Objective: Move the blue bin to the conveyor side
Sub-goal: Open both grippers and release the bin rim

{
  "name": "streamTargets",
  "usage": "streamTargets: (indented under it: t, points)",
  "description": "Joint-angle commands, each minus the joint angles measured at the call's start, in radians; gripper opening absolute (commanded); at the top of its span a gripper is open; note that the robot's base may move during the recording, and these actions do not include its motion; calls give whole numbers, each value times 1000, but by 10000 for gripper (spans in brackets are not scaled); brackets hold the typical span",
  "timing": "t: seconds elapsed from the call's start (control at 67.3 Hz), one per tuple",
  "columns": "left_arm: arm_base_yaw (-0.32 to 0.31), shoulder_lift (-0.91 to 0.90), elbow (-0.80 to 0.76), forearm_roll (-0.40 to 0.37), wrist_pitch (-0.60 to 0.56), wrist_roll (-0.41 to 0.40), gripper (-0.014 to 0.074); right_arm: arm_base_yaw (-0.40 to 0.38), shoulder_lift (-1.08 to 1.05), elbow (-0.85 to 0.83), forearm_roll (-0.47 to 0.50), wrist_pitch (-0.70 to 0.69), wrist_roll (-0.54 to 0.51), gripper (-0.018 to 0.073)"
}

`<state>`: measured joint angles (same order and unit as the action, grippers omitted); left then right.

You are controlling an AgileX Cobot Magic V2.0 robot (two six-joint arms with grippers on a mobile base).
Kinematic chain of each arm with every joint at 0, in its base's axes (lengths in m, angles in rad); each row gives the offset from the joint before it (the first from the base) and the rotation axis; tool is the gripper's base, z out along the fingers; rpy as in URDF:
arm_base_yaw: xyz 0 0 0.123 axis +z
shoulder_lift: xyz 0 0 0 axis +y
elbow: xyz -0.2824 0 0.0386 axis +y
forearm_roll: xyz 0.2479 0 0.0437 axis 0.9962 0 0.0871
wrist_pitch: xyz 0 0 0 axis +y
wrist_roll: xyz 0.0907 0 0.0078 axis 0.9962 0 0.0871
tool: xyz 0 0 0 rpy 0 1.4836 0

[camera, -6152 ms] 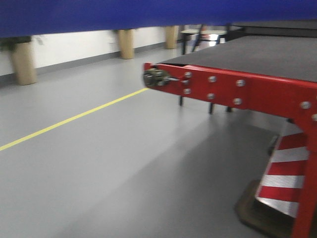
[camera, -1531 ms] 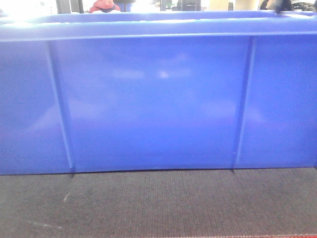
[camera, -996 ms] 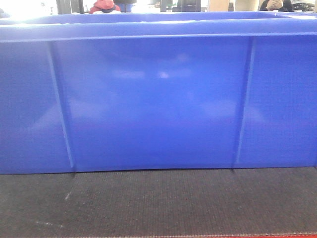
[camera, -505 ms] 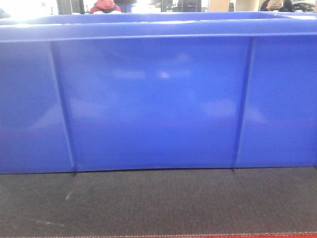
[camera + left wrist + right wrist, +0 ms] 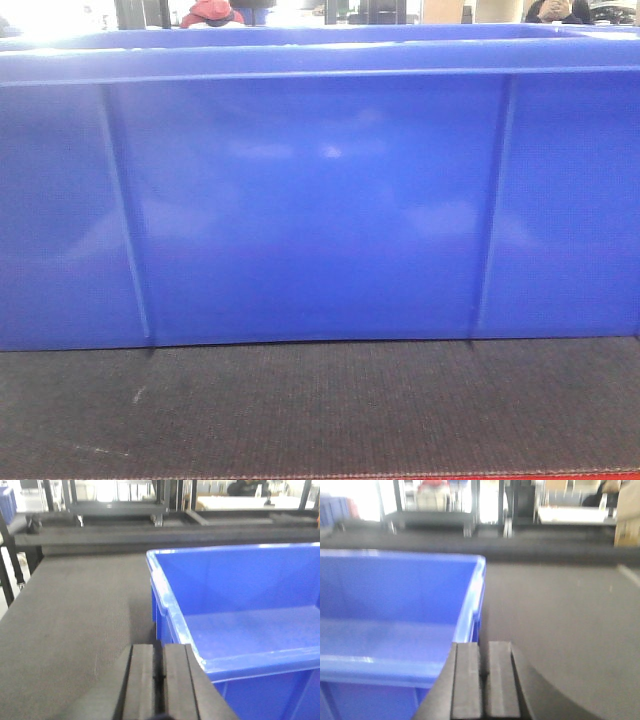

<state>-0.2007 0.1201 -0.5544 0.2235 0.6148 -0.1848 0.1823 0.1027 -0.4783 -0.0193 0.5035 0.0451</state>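
Note:
The blue bin (image 5: pixel 320 200) stands on the conveyor's dark woven belt (image 5: pixel 320 410), its ribbed side wall filling the front view, with the thin red edge strip (image 5: pixel 450 474) just below. In the left wrist view my left gripper (image 5: pixel 159 680) is shut and empty, just outside the blue bin's (image 5: pixel 240 610) left rim near its near corner. In the right wrist view my right gripper (image 5: pixel 484 680) is shut on nothing, beside the blue bin's (image 5: pixel 395 595) right rim. I cannot tell whether either gripper touches the bin. The bin's inside looks empty.
Bare belt (image 5: pixel 75 610) spreads left of the bin and more belt (image 5: pixel 560 620) lies to its right. Dark metal racks (image 5: pixel 115 507) stand beyond the far edge. The belt's left edge (image 5: pixel 15 610) drops to the floor. A cardboard box (image 5: pixel 627 515) sits at the far right.
Earlier the bin hung above the view, with the floor and the conveyor's red end ahead; now it rests on the belt. Over the last 1.5 s nothing visibly moved.

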Motion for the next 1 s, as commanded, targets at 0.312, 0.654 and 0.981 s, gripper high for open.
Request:
streamTargets:
  t: [0.312,0.654,0.981]
  points:
    - [0,-17,3,-2,-22,-8,-6,-3,-27,2,-14,-78,-10,-85]
    - [0,-17,3,-2,-22,-8,-6,-3,-27,2,-14,-78,-10,-85]
    - [133,-33,85,-115,-48,108,-6,-3,-27,2,-14,-78,-10,-85]
